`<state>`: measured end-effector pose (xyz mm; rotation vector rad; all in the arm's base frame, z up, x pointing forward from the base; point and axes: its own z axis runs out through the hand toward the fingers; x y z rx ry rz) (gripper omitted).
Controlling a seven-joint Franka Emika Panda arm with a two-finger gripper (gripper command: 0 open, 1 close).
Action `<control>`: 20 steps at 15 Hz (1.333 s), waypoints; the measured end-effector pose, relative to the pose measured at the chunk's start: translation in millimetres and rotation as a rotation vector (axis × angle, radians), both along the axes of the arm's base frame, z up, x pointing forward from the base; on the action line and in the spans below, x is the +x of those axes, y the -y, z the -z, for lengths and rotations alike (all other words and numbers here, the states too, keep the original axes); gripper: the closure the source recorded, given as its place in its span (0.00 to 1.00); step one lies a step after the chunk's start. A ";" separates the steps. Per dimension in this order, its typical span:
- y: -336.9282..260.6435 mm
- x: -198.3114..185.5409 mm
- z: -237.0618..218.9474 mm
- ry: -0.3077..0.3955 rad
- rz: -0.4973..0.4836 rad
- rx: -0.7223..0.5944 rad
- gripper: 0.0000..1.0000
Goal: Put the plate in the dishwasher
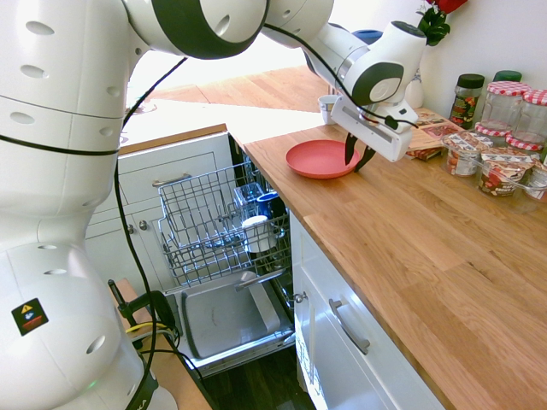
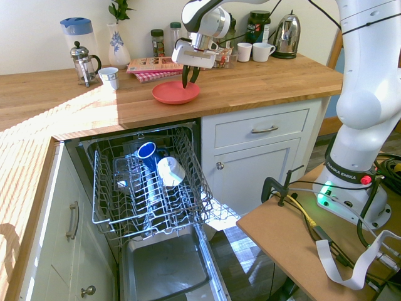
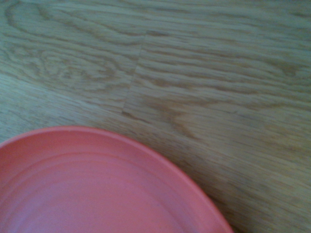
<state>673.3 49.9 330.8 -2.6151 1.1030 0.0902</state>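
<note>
First exterior view: the plate (image 1: 322, 159) lies flat on the wooden counter (image 1: 427, 256), and the gripper (image 1: 359, 156) points down at its three o'clock rim, fingers narrowly apart above the edge, not gripping it. The dishwasher (image 1: 226, 316) stands open at the plate's seven o'clock, its wire rack (image 1: 214, 218) pulled out with cups inside. Jars (image 1: 504, 111) stand at the counter's two o'clock.

The arm's base (image 2: 351, 172) carries lettering that seems to read "FRANKA EMIKA".
</note>
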 end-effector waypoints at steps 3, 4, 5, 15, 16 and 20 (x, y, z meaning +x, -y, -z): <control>1.2 1.6 -0.3 -0.001 0.006 0.006 1.00; 0.9 1.9 -1.4 -0.002 0.007 0.011 1.00; 1.0 2.3 -2.4 -0.004 0.008 0.016 1.00; -80.5 -48.4 -66.4 0.105 -0.132 -0.059 1.00; -95.8 -66.6 -80.0 0.129 -0.148 -0.095 1.00; -189.7 -166.6 -109.5 0.243 -0.222 -0.301 1.00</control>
